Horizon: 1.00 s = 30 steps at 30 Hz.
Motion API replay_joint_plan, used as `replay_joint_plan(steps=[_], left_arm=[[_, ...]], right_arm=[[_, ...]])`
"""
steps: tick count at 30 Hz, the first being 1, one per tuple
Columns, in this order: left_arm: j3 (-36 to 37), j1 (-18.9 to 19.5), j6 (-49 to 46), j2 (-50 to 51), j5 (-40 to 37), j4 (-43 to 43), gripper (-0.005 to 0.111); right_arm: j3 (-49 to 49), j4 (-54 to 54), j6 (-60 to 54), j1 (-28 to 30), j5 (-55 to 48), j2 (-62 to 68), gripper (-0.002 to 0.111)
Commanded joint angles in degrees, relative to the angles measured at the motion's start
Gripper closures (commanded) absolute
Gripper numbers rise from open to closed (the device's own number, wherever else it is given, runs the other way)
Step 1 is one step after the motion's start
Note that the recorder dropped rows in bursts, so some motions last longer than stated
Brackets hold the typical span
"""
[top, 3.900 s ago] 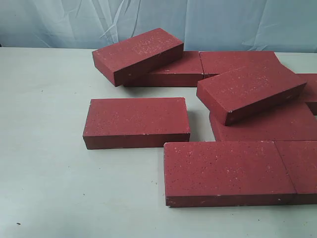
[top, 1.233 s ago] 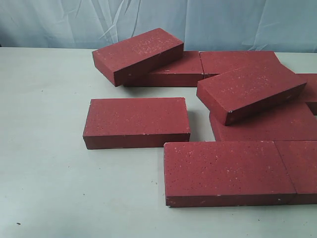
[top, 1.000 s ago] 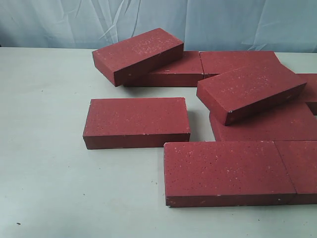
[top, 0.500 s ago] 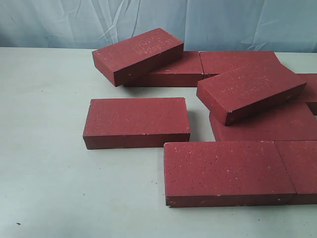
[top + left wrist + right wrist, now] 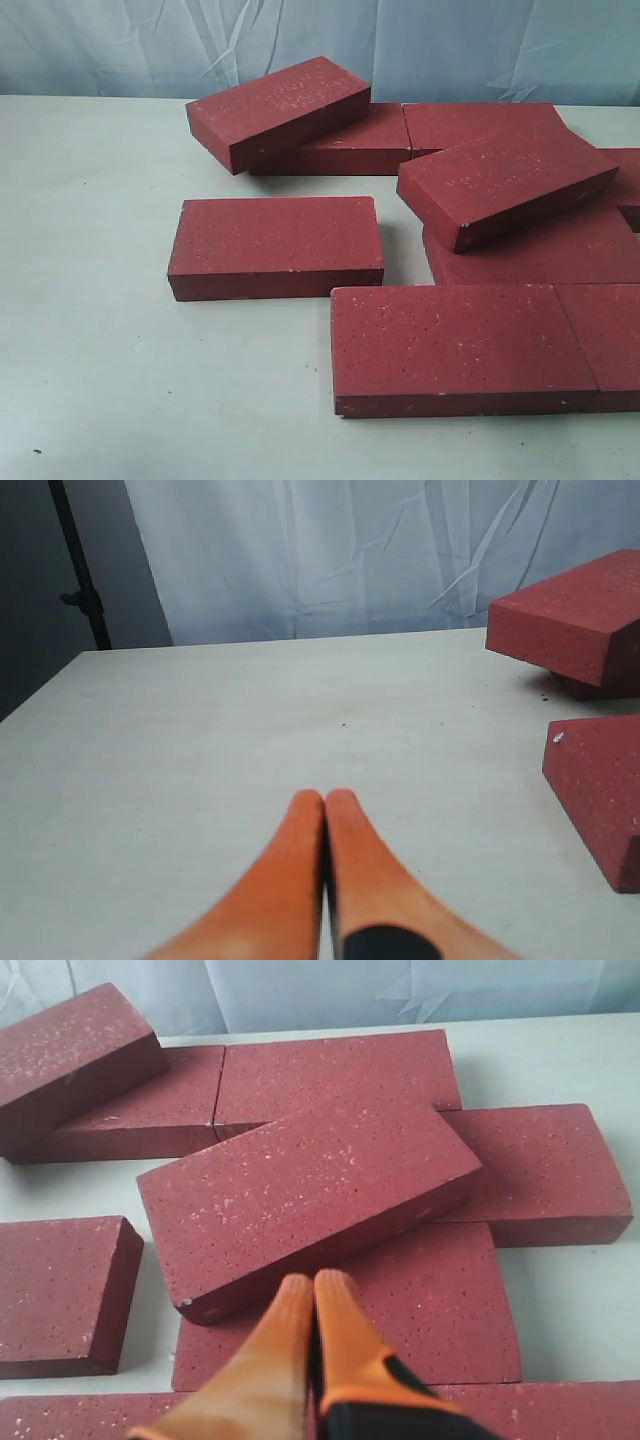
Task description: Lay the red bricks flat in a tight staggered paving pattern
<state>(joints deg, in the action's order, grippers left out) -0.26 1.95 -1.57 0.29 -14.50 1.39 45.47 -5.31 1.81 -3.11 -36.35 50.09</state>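
Several red bricks lie on the pale table (image 5: 90, 330). One brick (image 5: 275, 245) lies flat alone at the centre left. A tilted brick (image 5: 278, 108) leans on flat ones at the back. Another tilted brick (image 5: 505, 183) (image 5: 305, 1190) rests across flat bricks at the right. Two flat bricks (image 5: 460, 345) sit end to end at the front right. Neither gripper shows in the exterior view. My left gripper (image 5: 325, 798) is shut and empty above bare table, with bricks (image 5: 600, 795) off to one side. My right gripper (image 5: 313, 1282) is shut and empty, held high above the table.
A wrinkled pale blue curtain (image 5: 300, 40) hangs behind the table. A dark stand pole (image 5: 80, 570) rises beyond the table's far corner in the left wrist view. Bare tabletop stretches down the far left of the exterior view.
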Motion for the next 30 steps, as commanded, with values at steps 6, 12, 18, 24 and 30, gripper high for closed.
replay_joint_plan(steps=[6, 12, 18, 24, 30], left_arm=[[0.3, 0.3, 0.1, -0.3, 0.8, -0.1, 0.107], [0.3, 0.3, 0.1, -0.3, 0.8, -0.1, 0.107], [0.3, 0.3, 0.1, -0.3, 0.8, -0.1, 0.107], [0.3, 0.3, 0.1, -0.3, 0.8, -0.1, 0.107], [0.3, 0.3, 0.1, -0.3, 0.8, -0.1, 0.107]], right_arm=[[0.5, -0.8, -0.5, 0.2, 1.5, 1.7, 0.109], [0.5, -0.8, -0.5, 0.2, 3.9, 4.5, 0.109], [4.9, -0.8, -0.5, 0.2, 4.7, 13.7, 0.109], [12.8, -0.2, -0.5, 0.2, 3.3, 25.6, 0.109], [21.5, 1.1, -1.0, 0.5, -1.8, 36.1, 0.109]])
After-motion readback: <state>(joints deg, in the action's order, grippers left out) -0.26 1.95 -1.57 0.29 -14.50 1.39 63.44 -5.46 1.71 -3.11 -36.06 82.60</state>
